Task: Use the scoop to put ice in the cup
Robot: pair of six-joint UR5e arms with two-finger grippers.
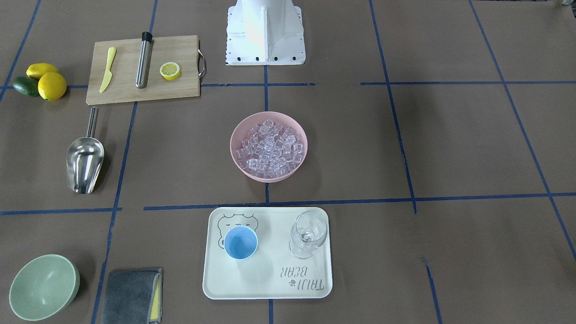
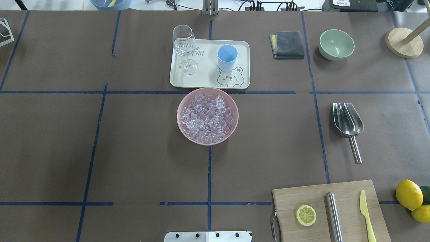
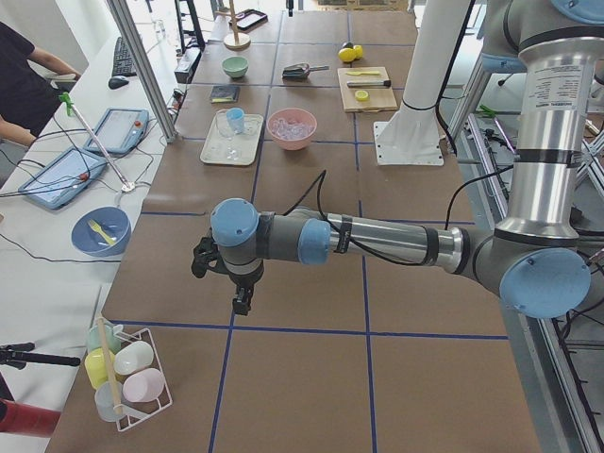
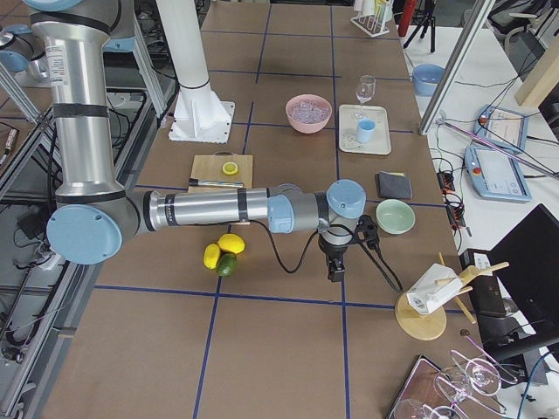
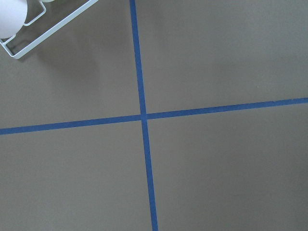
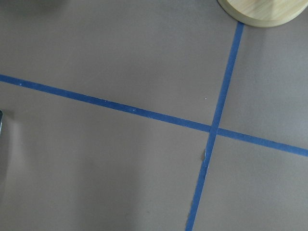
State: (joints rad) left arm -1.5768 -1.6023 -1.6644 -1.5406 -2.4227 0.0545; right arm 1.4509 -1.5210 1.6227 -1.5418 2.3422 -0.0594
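Observation:
The ice is a heap of clear cubes filling a pink bowl at the table's middle; the ice also shows in the front view. The light-blue cup stands upright and empty on a cream tray beyond the bowl, and shows in the front view. The steel scoop lies flat on the robot's right side, handle toward the robot. My left gripper and right gripper hang over bare table at opposite ends, far from these things. I cannot tell whether they are open or shut.
A clear wine glass stands on the tray beside the cup. A green bowl and grey cloth lie far right. A cutting board holds a lemon half, a steel cylinder and a yellow knife. Lemons lie beside it.

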